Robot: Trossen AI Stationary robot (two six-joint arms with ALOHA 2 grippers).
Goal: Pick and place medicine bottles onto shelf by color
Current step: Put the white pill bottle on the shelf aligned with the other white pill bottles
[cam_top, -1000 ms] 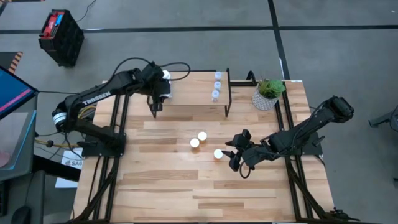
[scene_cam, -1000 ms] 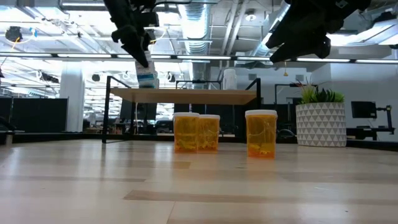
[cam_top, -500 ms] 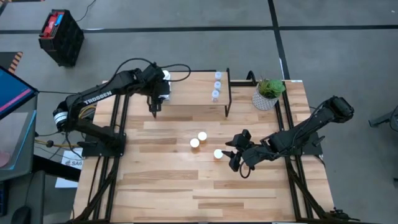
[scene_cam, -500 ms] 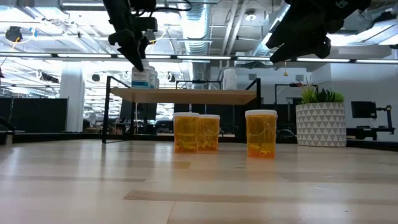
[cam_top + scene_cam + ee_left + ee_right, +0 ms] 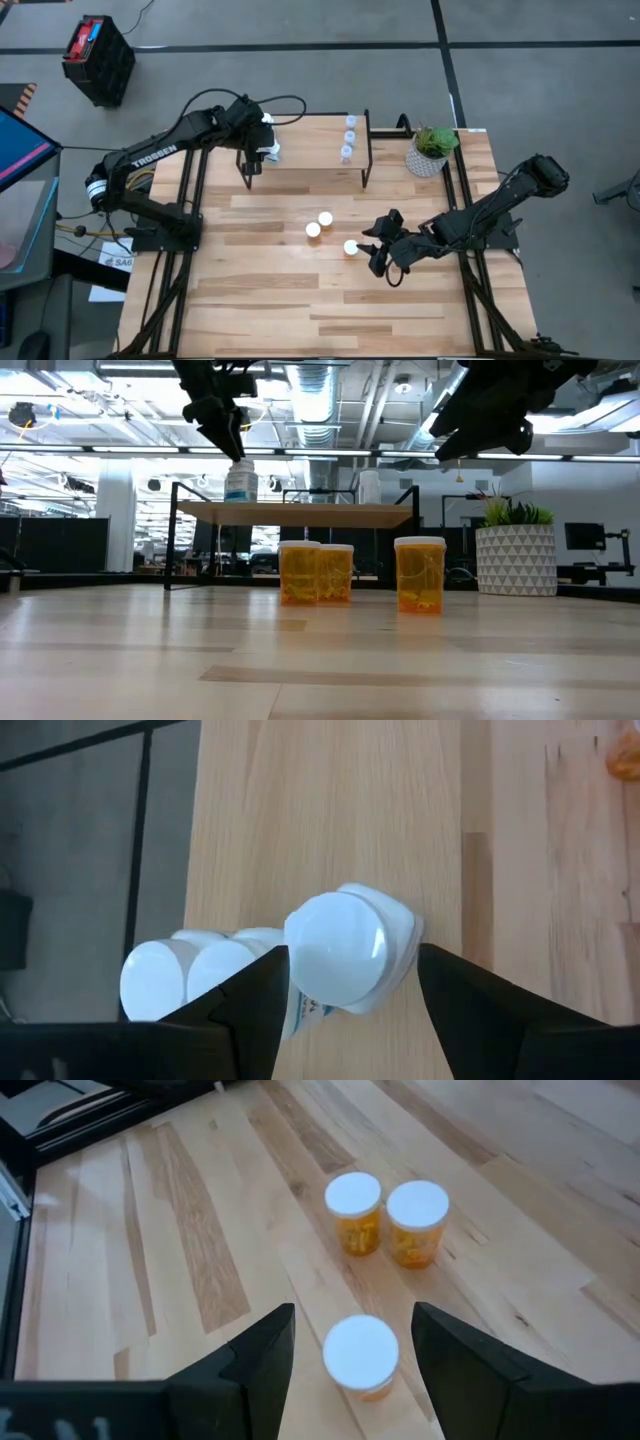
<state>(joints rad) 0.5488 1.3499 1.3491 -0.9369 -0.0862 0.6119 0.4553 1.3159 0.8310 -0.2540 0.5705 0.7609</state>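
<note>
Three white bottles with blue labels stand at the left end of the shelf (image 5: 305,140). The nearest one (image 5: 345,950) stands on its base, and my left gripper (image 5: 228,442) hangs open just above its cap, one finger on either side in the left wrist view. Three small clear bottles (image 5: 349,138) stand in a row at the shelf's right end. Three orange bottles (image 5: 318,572) stand on the table in front of the shelf. My right gripper (image 5: 379,256) hovers open over the table, close beside the rightmost orange bottle (image 5: 360,1355).
A white patterned plant pot (image 5: 430,152) stands right of the shelf near the table's far right corner. The near half of the table (image 5: 300,310) is bare wood. The shelf's black legs (image 5: 176,535) stand behind the orange bottles.
My left gripper has come up a little off the white bottle, which stays standing at the shelf's left end.
</note>
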